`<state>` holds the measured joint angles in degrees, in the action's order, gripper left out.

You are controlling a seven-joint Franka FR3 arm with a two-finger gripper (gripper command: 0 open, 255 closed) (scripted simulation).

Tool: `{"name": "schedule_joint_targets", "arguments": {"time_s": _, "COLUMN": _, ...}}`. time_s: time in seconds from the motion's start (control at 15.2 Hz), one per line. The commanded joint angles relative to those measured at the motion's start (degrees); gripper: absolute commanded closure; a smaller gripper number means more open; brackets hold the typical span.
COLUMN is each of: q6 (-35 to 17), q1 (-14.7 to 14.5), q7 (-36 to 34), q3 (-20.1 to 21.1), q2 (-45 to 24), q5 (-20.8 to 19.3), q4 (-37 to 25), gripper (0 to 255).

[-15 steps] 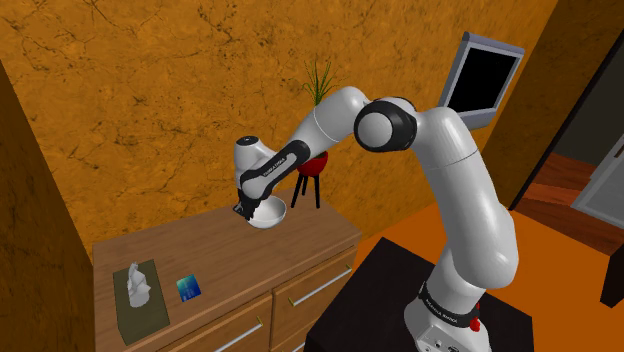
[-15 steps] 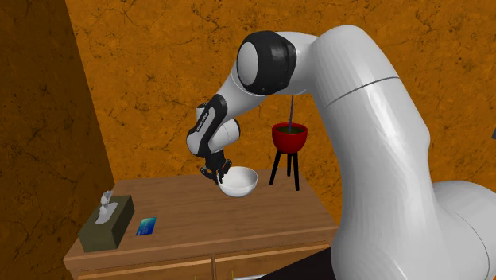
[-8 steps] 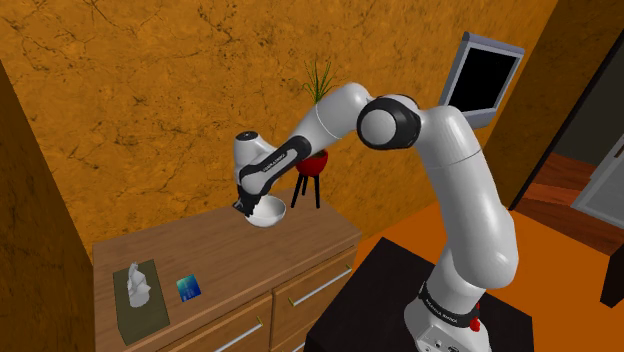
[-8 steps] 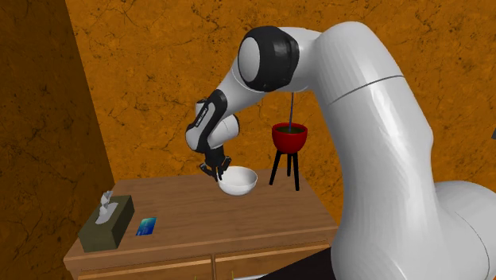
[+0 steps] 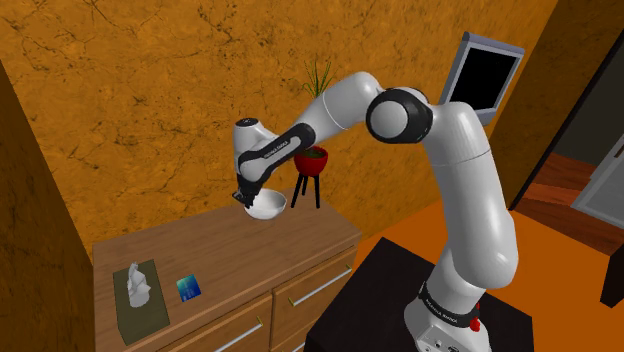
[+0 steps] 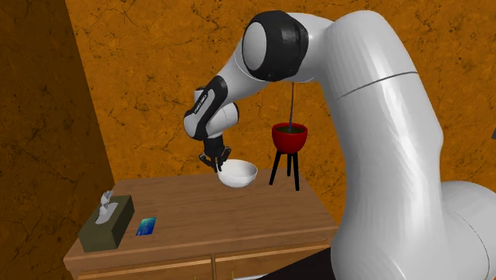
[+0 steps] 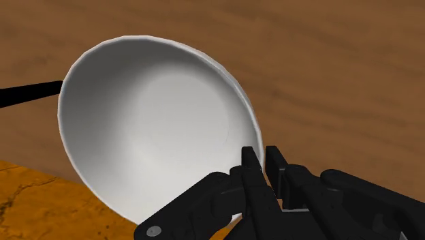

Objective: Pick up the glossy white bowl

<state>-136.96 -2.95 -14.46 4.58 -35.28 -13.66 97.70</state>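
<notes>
Holding the bowl by its rim, clear of the dresser

From where I stand, the white arm [image 5: 460,200] arches over from its stand so that the pincer points downward. Beneath the pincer runs the dresser [image 5: 300,250], brown, grained wood with a flat top. Just beyond the pincer stands a red pot [image 6: 289,137] on thin black legs, near enough that I'd guess any lift should go straight up. Well below and to one side sits an olive tissue box [image 6: 106,223], out of the way. The bowl [image 7: 156,150], round, smooth and plain white with a soft sheen, hangs tilted from the pincer, seemingly off the wood. The pincer [image 7: 262,160] is nearly closed, nipping the bowl's thin rim, which is sensible for a vessel too wide to span. A small blue card [image 5: 188,288] lies beside the box.
</notes>
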Motion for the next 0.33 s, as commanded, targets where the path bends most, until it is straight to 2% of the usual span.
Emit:
{"name": "schedule_joint_targets", "arguments": {"time_s": 0.0, "q6": 0.84, "q1": 0.08, "q7": 0.19, "q3": 0.13, "q2": 1.02, "q5": 0.18, "q4": 0.16, "gripper": 255}}
{"name": "schedule_joint_targets", "arguments": {"time_s": 0.26, "q6": 1.98, "q1": 0.17, "q7": 0.46, "q3": 0.29, "q2": 2.05, "q5": 0.42, "q4": 0.03, "gripper": 255}}
